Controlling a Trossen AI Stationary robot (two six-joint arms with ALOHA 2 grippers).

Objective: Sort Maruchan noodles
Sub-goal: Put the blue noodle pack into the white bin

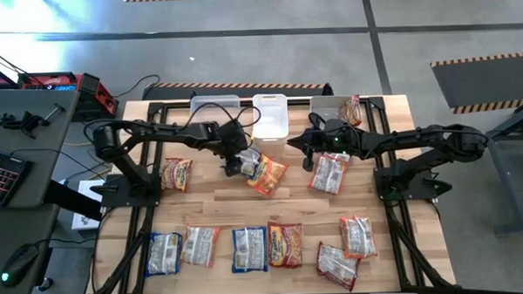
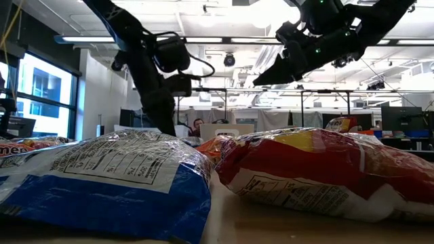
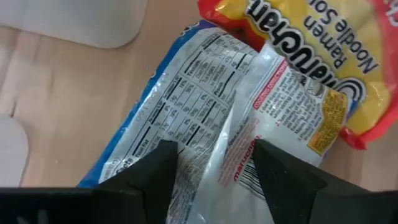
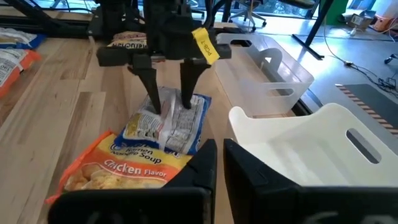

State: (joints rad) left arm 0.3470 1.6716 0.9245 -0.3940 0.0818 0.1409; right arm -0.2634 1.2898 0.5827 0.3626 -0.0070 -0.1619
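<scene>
Maruchan noodles lie scattered on the wooden table. My left gripper stands open, pointing steeply down at a blue-and-white packet in the table's middle. That packet lies printed back up and overlaps a yellow chicken-flavor packet. My right gripper hovers shut and holding nothing, a little to the right of both packets, in front of the white bin. My left gripper has both fingertips down at the blue-and-white packet's printed back, one on either side of its raised middle seam. The fingers come from above, slanting. The packet lies flat on the table against the yellow packet.
Clear and white bins stand along the far edge. An orange packet lies to the left and a red-and-white one to the right. Several more packets line the near edge, and one lies far right.
</scene>
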